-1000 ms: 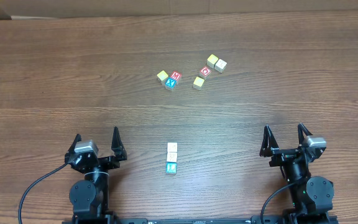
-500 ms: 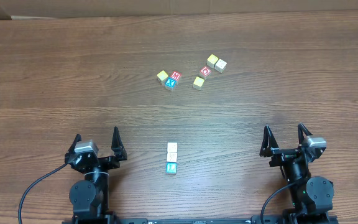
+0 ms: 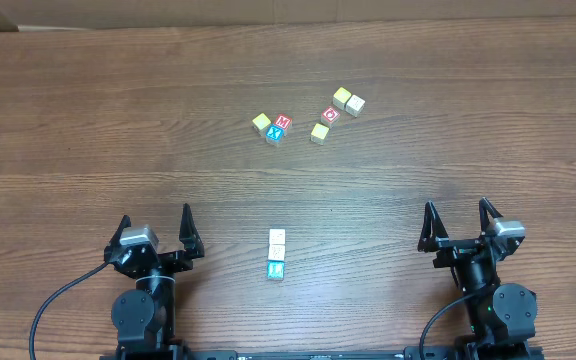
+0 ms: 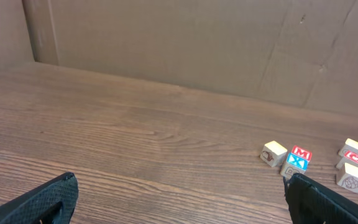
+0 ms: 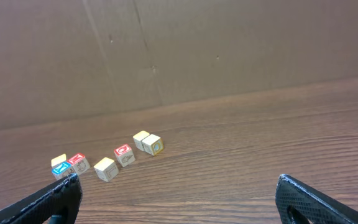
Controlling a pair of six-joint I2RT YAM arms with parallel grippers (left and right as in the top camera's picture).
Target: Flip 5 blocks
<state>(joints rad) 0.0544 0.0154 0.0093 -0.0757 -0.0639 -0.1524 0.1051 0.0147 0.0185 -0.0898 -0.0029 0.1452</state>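
Several small blocks lie in a loose cluster at the table's far middle: a yellow one point(image 3: 261, 122), a red M point(image 3: 283, 122), a blue X point(image 3: 275, 133), a yellow one point(image 3: 319, 132), a red O point(image 3: 331, 114) and a pale pair point(image 3: 348, 100). Three more form a short row near the front: two cream blocks point(image 3: 277, 244) and a teal one point(image 3: 276, 269). My left gripper point(image 3: 156, 218) rests open at the front left, empty. My right gripper point(image 3: 457, 208) rests open at the front right, empty. The wrist views show the far cluster point(image 4: 296, 158) point(image 5: 105, 168) beyond the spread fingers.
The brown wooden table point(image 3: 88, 120) stretches to a cardboard wall point(image 4: 166, 43) at the back. A black cable point(image 3: 58, 300) loops by the left arm's base.
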